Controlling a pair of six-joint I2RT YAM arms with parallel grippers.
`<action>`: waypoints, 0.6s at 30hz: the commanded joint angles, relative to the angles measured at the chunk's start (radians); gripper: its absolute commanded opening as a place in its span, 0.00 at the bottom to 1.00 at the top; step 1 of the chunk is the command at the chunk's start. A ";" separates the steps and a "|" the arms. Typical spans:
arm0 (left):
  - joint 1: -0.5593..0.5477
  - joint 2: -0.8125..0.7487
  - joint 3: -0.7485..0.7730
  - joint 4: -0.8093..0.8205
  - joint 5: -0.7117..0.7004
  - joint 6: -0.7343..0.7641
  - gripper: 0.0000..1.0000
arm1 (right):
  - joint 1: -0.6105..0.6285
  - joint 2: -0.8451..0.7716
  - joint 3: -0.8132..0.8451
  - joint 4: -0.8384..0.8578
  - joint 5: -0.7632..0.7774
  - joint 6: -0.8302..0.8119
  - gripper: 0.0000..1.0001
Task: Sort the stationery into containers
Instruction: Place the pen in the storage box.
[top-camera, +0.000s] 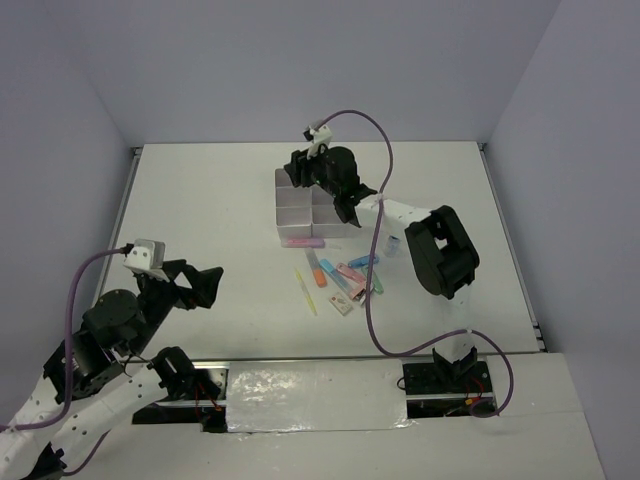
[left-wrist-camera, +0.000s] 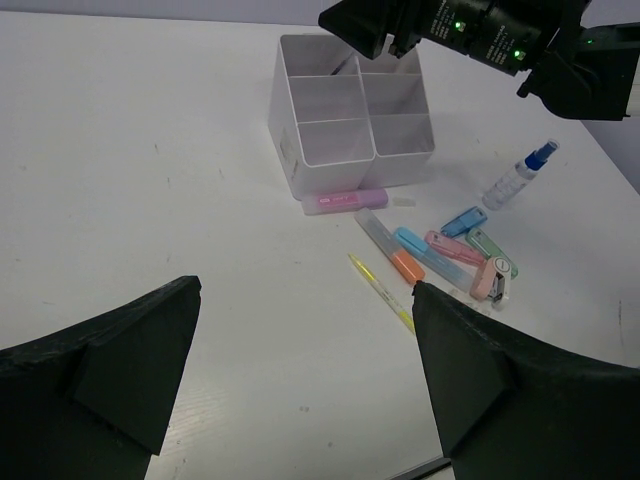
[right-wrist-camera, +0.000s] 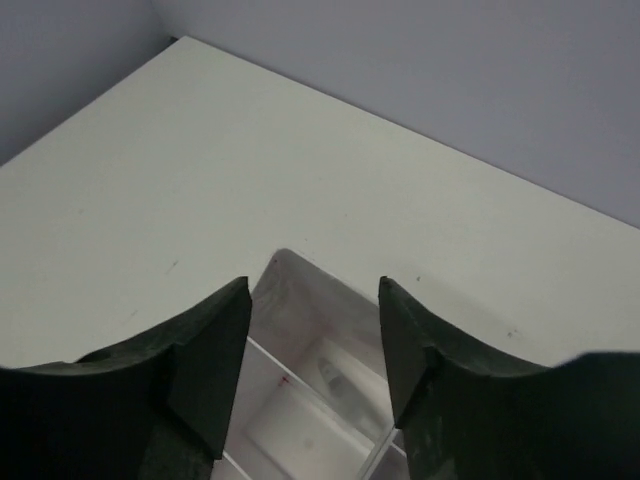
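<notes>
Left gripper (left-wrist-camera: 305, 288) hovers near-left, jaws wide and empty, well apart from the stationery (left-wrist-camera: 440, 250) (loose cluster mid-table). Pink marker (left-wrist-camera: 344, 201) lies just beside the containers (left-wrist-camera: 340, 140) front wall. Right gripper (right-wrist-camera: 312, 290) sits above the far compartments, jaws parted, nothing between them; a greyish item below is unclear.

1. The white translucent plastic six-compartment container (top-camera: 300, 224) stands mid-table, toward 12 o'clock from the arm bases.
2. The black right gripper (right-wrist-camera: 315, 340) hangs over the container's far compartments. A grey item (right-wrist-camera: 335, 375), too blurred to name, lies in one of them.
3. The pastel pink marker (top-camera: 303, 242) lies just beside the container's 6 o'clock wall.
4. The clear blue-capped bottle (top-camera: 392, 245) stands at the container's 4 o'clock, apart from it.
5. The thin yellow pen (top-camera: 305, 290) lies at 6 o'clock of the marker.
6. The orange-capped clear marker (top-camera: 319, 270), pastel blue marker (top-camera: 333, 273) and pastel green eraser (top-camera: 377, 283) lie at the pen's 2 to 3 o'clock.
7. The black left gripper (top-camera: 195, 285) sits at the pen's 9 o'clock, well apart.
</notes>
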 joint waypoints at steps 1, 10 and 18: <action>0.004 -0.018 0.000 0.051 0.024 0.022 0.99 | 0.004 -0.043 -0.014 0.035 -0.016 0.017 0.63; 0.004 0.005 0.002 0.044 0.009 0.017 0.99 | 0.004 -0.218 0.027 -0.126 0.001 0.035 0.81; 0.019 0.082 0.014 0.028 -0.022 -0.021 0.99 | 0.002 -0.439 0.057 -0.759 0.138 0.194 0.91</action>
